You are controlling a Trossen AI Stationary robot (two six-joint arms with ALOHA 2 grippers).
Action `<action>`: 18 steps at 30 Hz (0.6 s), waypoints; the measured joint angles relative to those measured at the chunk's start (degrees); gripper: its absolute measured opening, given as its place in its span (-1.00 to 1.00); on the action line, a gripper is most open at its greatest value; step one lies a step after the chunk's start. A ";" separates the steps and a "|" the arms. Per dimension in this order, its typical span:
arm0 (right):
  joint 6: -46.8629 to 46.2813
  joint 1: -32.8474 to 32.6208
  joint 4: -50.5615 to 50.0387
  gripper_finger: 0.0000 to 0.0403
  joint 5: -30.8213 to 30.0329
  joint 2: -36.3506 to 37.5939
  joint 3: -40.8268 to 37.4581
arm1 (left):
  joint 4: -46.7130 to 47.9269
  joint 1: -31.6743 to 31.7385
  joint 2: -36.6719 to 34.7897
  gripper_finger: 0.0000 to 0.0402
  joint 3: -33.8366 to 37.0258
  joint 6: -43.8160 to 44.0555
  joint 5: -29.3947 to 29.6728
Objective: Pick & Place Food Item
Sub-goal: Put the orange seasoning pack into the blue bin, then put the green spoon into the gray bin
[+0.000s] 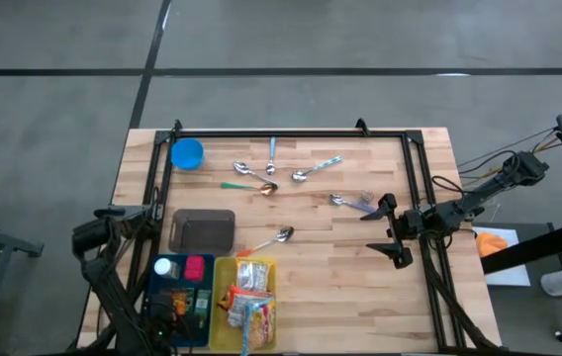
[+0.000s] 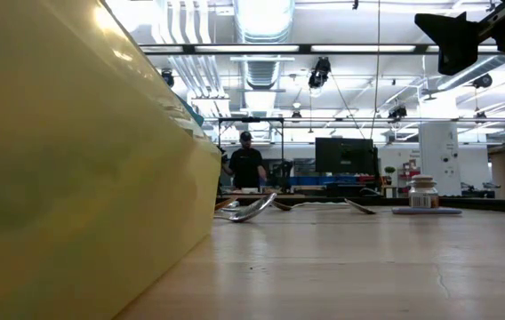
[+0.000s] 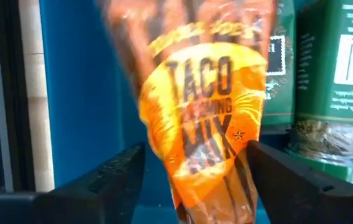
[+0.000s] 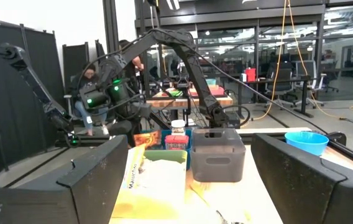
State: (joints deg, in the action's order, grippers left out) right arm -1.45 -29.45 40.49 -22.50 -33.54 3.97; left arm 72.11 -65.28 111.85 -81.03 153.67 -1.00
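An orange taco seasoning mix packet (image 3: 204, 118) stands between the two fingers of my left gripper (image 3: 195, 168), which points down into the blue bin (image 1: 160, 293) at the table's near left corner. The fingers are apart, one on each side of the packet, and the gripper is open. Green packets (image 3: 335, 81) lie in the bin beside it. My right gripper (image 1: 396, 233) waits open above the table's right side, holding nothing. My left gripper has the packet's lower part (image 3: 226, 162) between its fingers, coming from above and pointing down. The fingertips (image 3: 133, 158) stand right at the packet's two edges. I cannot tell whether they touch it.
A yellow bin (image 1: 224, 331) of snack packets adjoins the blue bin. A dark grey container (image 1: 203, 229) stands behind them and a blue bowl (image 1: 187, 154) at the far left. Several spoons (image 1: 281, 235) lie across the table's middle. A white-lidded jar (image 1: 163, 267) is in the blue bin.
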 joint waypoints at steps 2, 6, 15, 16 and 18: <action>0.00 0.00 0.02 0.68 0.00 0.00 0.00 | -0.39 0.00 -0.71 0.45 0.00 0.00 0.28; 0.00 -0.01 0.02 0.68 0.00 0.00 0.00 | -0.35 0.00 -2.82 0.47 0.00 -0.42 0.52; 0.00 0.00 0.01 0.68 0.00 -0.02 -0.02 | -0.24 0.02 -4.78 0.47 0.00 -1.11 1.08; 0.00 -0.01 0.01 0.68 0.00 -0.02 -0.01 | -0.17 0.02 -4.78 0.47 0.00 -1.20 1.31; 0.00 -0.01 0.01 0.68 -0.01 -0.02 -0.01 | -0.10 0.03 -4.83 0.47 0.00 -1.29 1.45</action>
State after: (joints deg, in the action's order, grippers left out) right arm -1.45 -29.46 40.50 -22.51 -33.56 3.95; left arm 72.00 -65.25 107.02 -81.03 152.37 0.44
